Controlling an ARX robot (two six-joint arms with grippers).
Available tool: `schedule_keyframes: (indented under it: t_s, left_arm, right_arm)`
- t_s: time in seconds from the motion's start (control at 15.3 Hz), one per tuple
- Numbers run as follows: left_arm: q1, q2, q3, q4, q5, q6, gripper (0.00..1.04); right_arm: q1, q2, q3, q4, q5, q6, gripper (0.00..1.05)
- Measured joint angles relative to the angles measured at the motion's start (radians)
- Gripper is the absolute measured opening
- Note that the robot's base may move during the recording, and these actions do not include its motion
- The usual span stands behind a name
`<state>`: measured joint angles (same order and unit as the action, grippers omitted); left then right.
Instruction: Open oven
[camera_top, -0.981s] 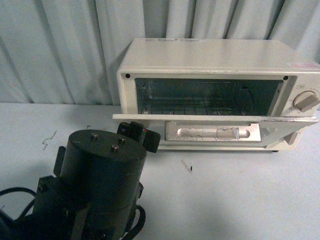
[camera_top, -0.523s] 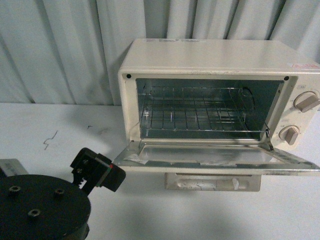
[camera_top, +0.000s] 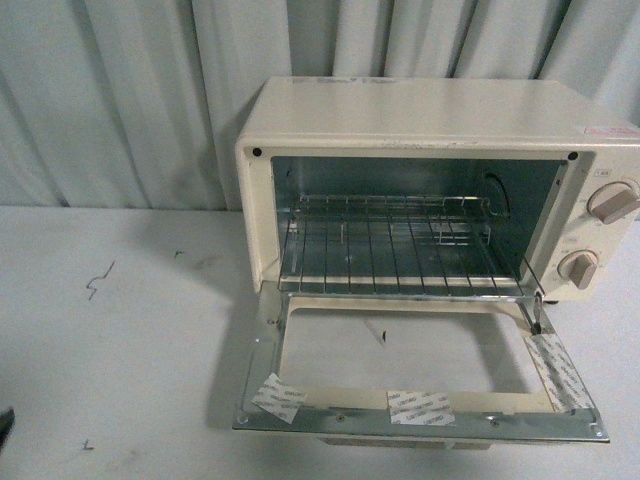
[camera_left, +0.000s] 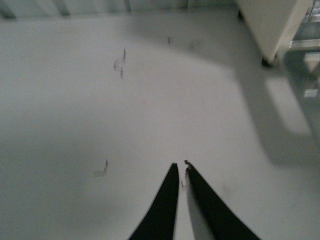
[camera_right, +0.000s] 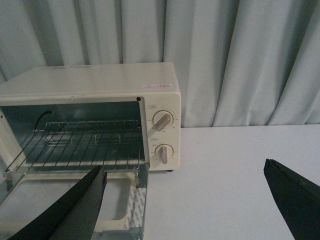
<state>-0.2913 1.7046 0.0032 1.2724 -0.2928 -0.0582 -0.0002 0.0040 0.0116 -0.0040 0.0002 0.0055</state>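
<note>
The cream-white oven (camera_top: 440, 120) stands at the back right of the table, its drop-down door (camera_top: 415, 405) lying fully open and flat toward me. The wire rack (camera_top: 400, 250) shows inside, two beige knobs (camera_top: 610, 205) on its right panel. In the front view neither gripper shows. In the left wrist view my left gripper (camera_left: 181, 167) is shut and empty over bare table, the oven's corner (camera_left: 272, 25) far off. In the right wrist view my right gripper (camera_right: 185, 172) is open and empty, in front of the oven (camera_right: 100, 90) and its open door (camera_right: 132, 210).
Pale curtains (camera_top: 120, 100) hang behind the white table (camera_top: 120, 350). Small dark marks (camera_top: 97, 280) are on the table's left part. White tape patches (camera_top: 420, 405) stick to the door frame.
The oven door has dropped from half open to fully open and flat. The left arm and its gripper have pulled back out of the front view.
</note>
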Motion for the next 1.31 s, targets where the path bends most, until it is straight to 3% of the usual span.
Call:
schedule_keyframes:
  t_s: [0.07,0.26,0.52,0.59,0.65,0.92,1.31]
  left_arm:
    - [0.036,-0.116,-0.006,0.013,0.031,0.018,0.02]
    - [0.111,-0.465,-0.007,-0.032,0.113,0.04,0.02]
    - [0.187,-0.916,-0.007,-0.444,0.186,0.04,0.02]
    - [0.243,-1.008,-0.007,-0.538,0.262,0.041,0.02]
    - [0.294,-1.075,-0.006,-0.605,0.274,0.04,0.02]
    - [0.29,-1.322,0.002,-0.884,0.293,0.04,0.02]
    - [0.29,-1.456,0.002,-1.023,0.293,0.04,0.02]
  right_arm:
    - [0.0,0.0,0.0,0.002,-0.001,0.0,0.98]
    - [0.0,0.0,0.0,0.001,0.0,0.0,0.98]
    - [0.0,0.0,0.0,0.001,0.0,0.0,0.98]
    - [0.0,0.0,0.0,0.001,0.0,0.0,0.98]
    - [0.0,0.0,0.0,0.001,0.0,0.0,0.98]
    - [0.0,0.0,0.0,0.0,0.0,0.0,0.98]
    - [0.0,0.0,0.0,0.0,0.0,0.0,0.98]
